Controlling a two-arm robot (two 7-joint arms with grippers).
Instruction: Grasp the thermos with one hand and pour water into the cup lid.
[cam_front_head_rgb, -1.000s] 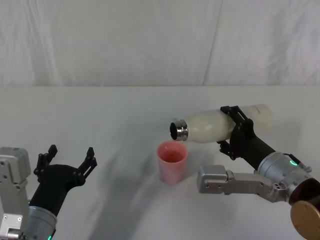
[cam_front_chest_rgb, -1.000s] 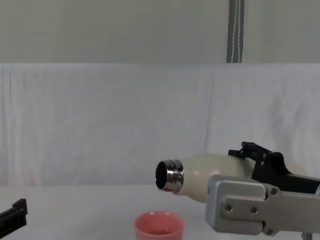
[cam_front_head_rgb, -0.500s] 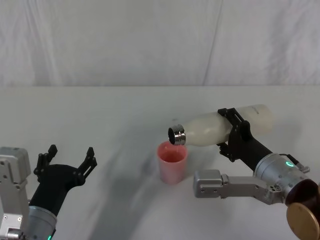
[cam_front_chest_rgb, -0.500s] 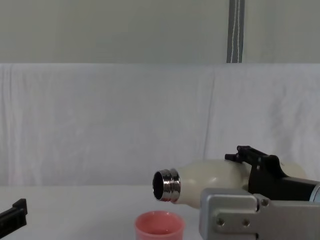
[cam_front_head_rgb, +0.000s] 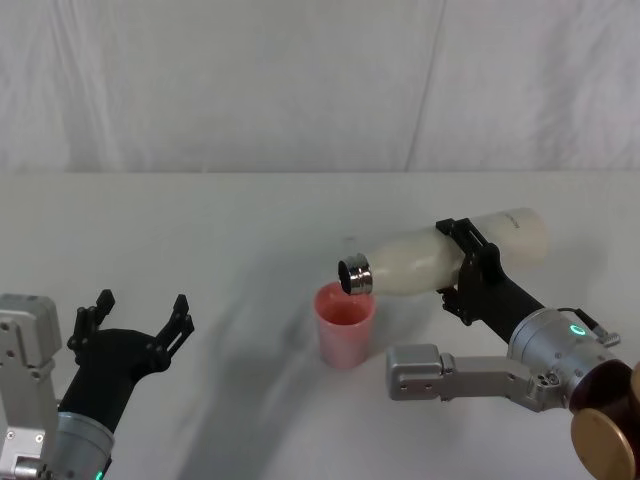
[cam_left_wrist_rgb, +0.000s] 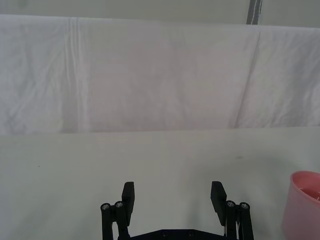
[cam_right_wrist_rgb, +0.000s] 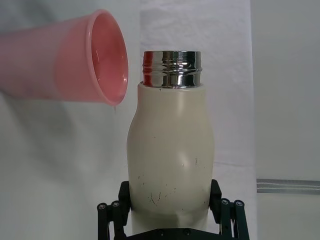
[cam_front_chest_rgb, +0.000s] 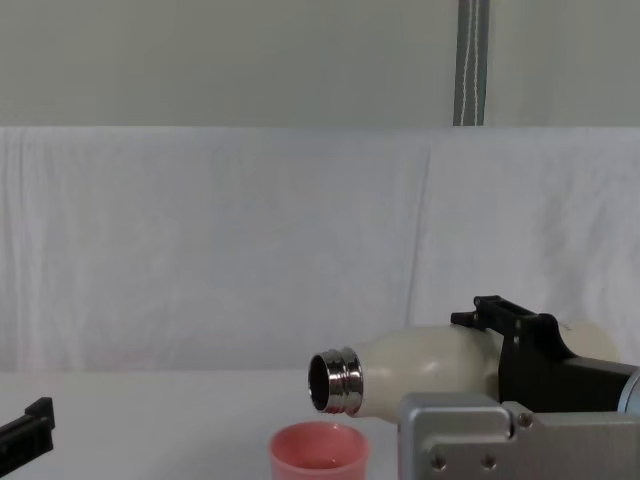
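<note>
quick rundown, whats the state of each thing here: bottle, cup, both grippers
thermos: uncapped, tipped nearly level, steel neck over the cup lid's rim
cup lid: upright on the table, below the neck
right gripper: shut on the thermos body
left gripper: open, holding nothing, near the table's left front

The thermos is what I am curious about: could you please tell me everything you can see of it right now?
The thermos is a cream-white bottle with rounded shoulders and a shiny threaded steel neck, uncapped, its body faintly scuffed. It is held off the table, tipped nearly level with the mouth angled slightly downward, just above the rim of the pink cup. The right pincer is clamped around its body; nothing else touches it. No stream of water can be made out. The left pincer waits open, well away.
</note>
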